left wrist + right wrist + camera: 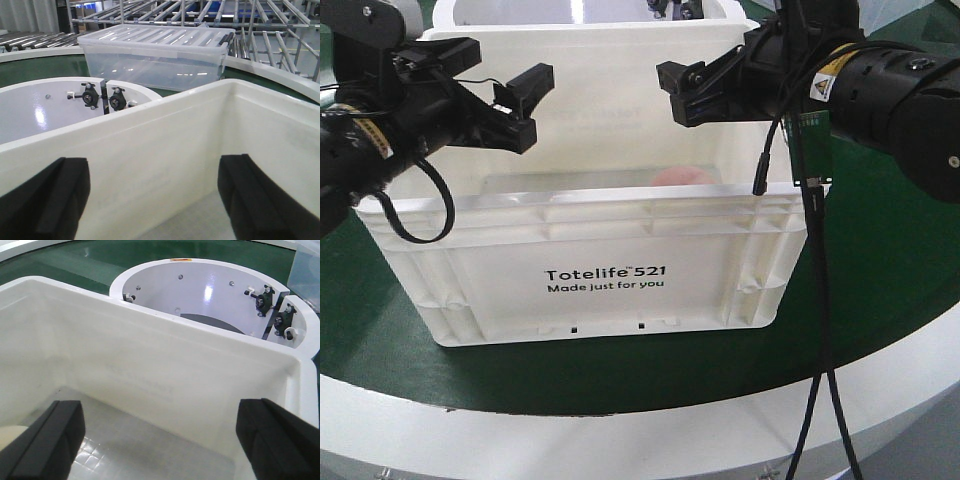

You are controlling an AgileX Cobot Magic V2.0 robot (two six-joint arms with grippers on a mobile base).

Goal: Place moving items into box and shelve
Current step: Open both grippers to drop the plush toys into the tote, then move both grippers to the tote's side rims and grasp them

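The box (pixel 600 230), a white tote printed "Totelife 521", stands on the green belt. Inside it, a reddish moving item (pixel 682 176) shows just over the near rim. A pale cream one (pixel 9 438) peeks in at the lower left of the right wrist view. My left gripper (pixel 528 105) hovers open above the box's left side and holds nothing. In the left wrist view that gripper (pixel 155 200) faces the box's inner wall (pixel 150 145). My right gripper (pixel 678 95) is open and empty over the right side. In its own view the right gripper (pixel 160 440) looks down at the box floor (pixel 150 440).
A clear lidded bin (pixel 155 55) sits on the belt beyond the box, with metal racks (pixel 200 12) behind it. A white round hub with black fittings (pixel 210 295) lies just past the box's far wall. A black cable (pixel 820 330) hangs from the right arm beside the box.
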